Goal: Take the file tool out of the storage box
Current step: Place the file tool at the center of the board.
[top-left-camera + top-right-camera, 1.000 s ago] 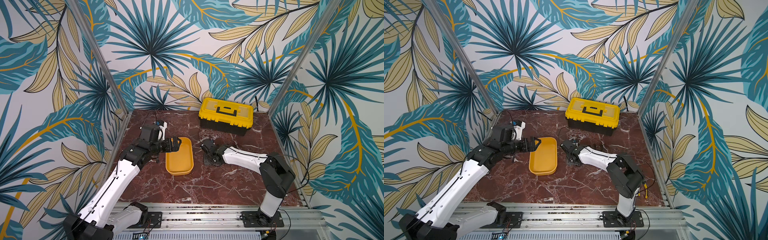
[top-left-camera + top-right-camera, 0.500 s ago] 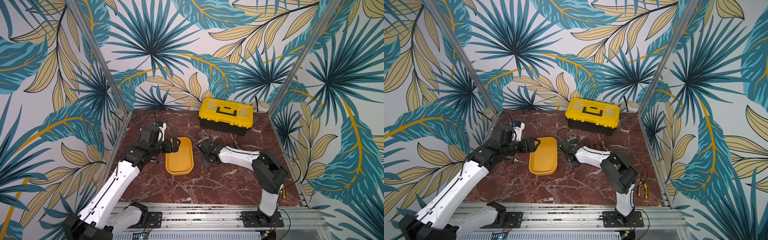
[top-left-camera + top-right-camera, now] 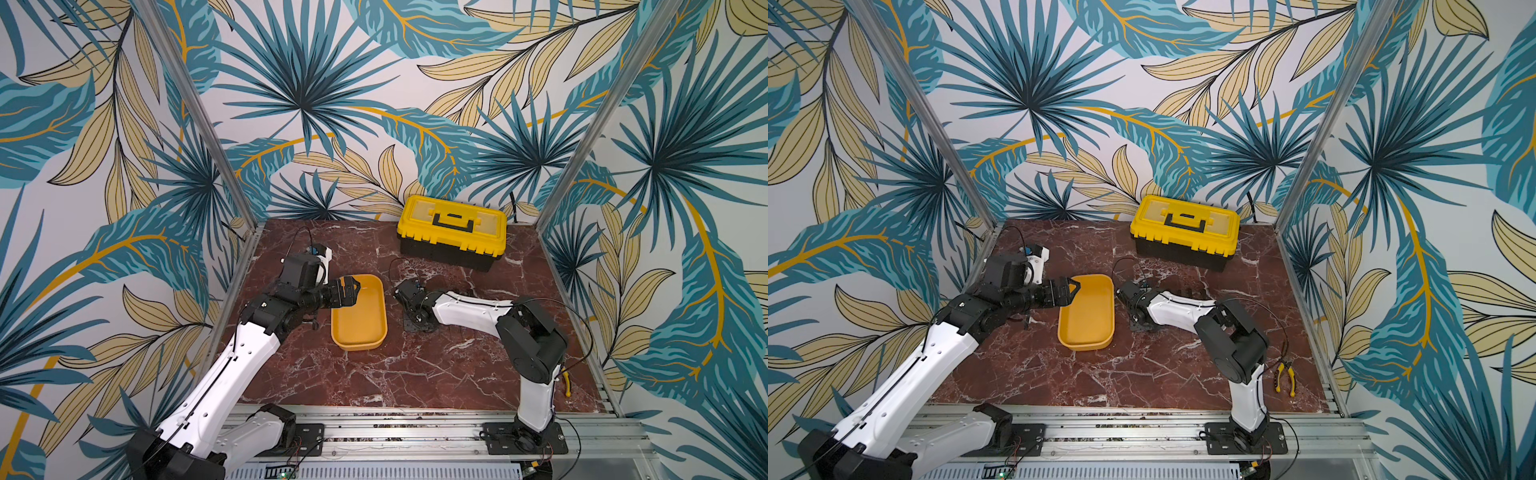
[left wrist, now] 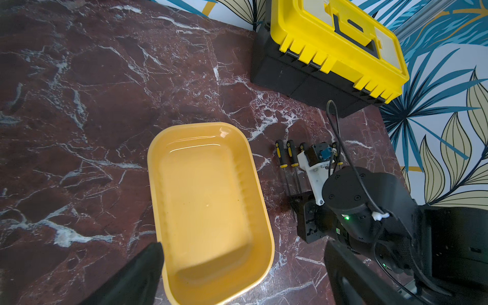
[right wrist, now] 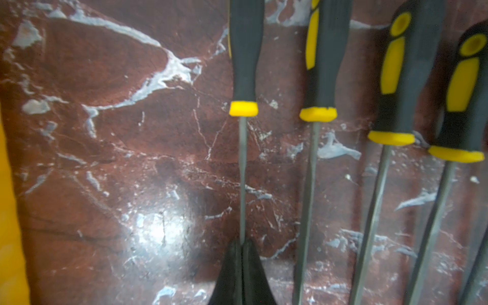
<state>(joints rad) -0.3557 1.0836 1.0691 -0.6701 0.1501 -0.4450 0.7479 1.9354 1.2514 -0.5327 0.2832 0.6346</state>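
File tool (image 5: 242, 169) between tips of right gripper (image 5: 241, 246)

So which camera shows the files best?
The right wrist view: several files fill it, the right pincer shut on one file. The left wrist view shows them small beside the storage box; both top views barely show them.

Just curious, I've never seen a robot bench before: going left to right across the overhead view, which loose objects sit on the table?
Shallow yellow-orange plastic tray → black toolbox with yellow lid → small yellow-handled pliers.
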